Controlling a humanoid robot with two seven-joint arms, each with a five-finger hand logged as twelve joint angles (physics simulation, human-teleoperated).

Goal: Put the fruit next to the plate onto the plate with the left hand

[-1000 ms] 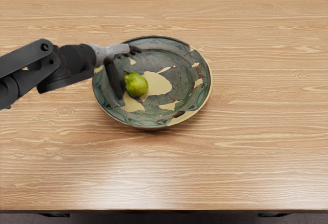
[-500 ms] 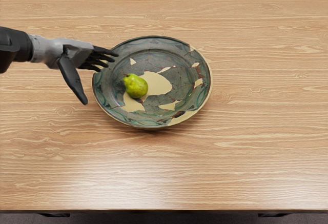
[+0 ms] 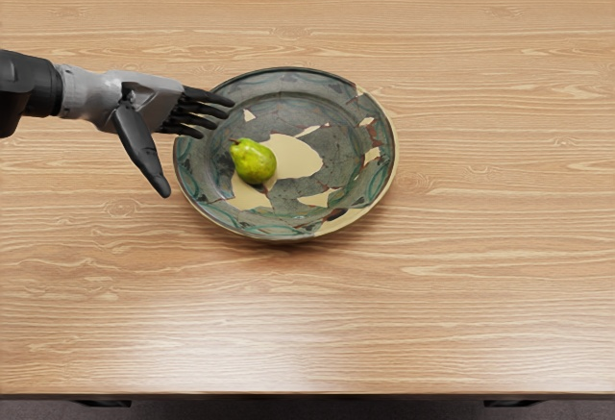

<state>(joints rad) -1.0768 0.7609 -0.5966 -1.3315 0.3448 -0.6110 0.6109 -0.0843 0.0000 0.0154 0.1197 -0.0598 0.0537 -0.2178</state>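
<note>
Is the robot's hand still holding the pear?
No, the left hand is open beside the plate, and the pear lies alone on it.

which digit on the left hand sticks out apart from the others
The thumb of the left hand: it slants toward the near table edge, beside the plate, while the four fingers fan together toward its rim.

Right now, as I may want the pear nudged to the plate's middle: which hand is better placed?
Left. The left hand hovers open at the left rim of the plate, near the pear; no right arm shows.
</note>
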